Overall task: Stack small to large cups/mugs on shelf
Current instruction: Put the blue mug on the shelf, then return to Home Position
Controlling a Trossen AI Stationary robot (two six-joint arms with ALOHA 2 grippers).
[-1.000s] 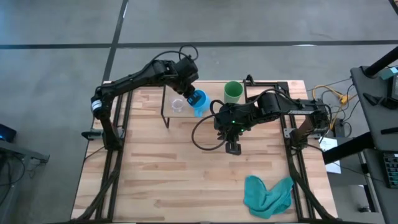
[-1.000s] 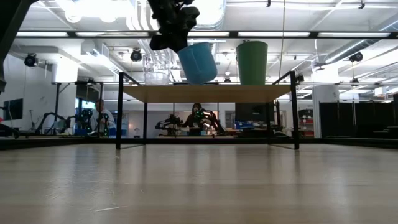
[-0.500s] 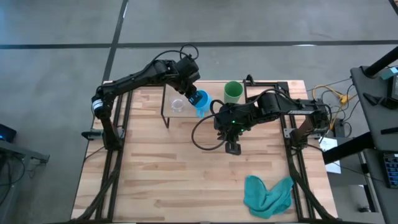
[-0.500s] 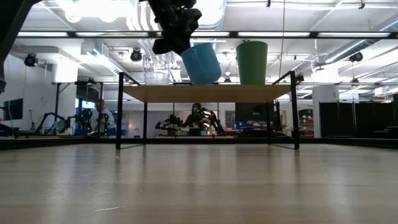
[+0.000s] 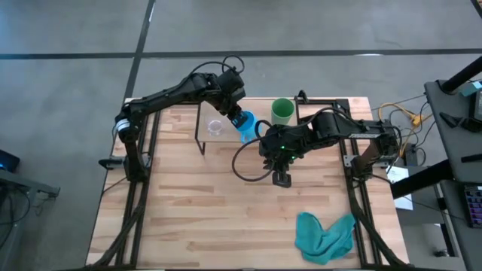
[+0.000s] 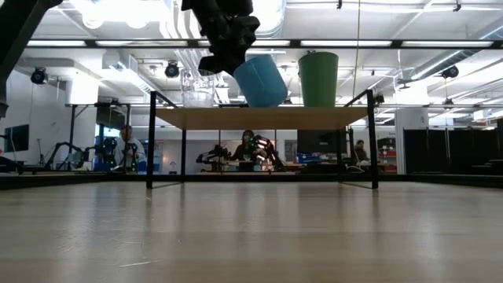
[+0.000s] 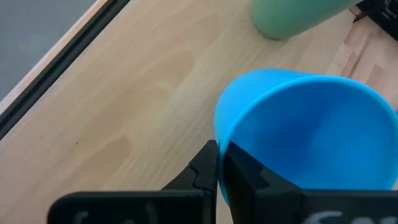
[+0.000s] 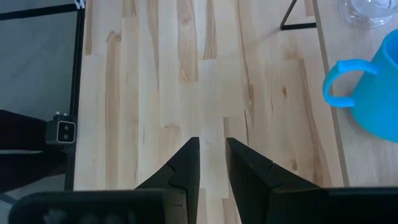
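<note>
Three vessels at the shelf (image 5: 252, 113) on the far half of the light wood counter (image 5: 196, 203), grey floor all around it. Glass cup (image 5: 215, 126) stands on the shelf board's left part; its outline is faint from above. Just right of it, blue mug (image 5: 248, 126) is tilted with its bottom edge down on the board in the low view, left claw (image 5: 236, 114) pinching its rim with one finger inside and one outside. Green cup (image 5: 282, 111) stands upright on the board to the right. Right claw (image 5: 281, 178) hangs over the bare counter in front of the shelf, fingers (image 8: 186, 163) a narrow gap apart, holding nothing. Teal cloth (image 5: 325, 235) crumpled at the near right corner. Low view looks into a lab with ceiling lights and other rigs; a seated person (image 6: 128, 145) at far left is too small to read. Mug handle hidden in the left wrist view.
</note>
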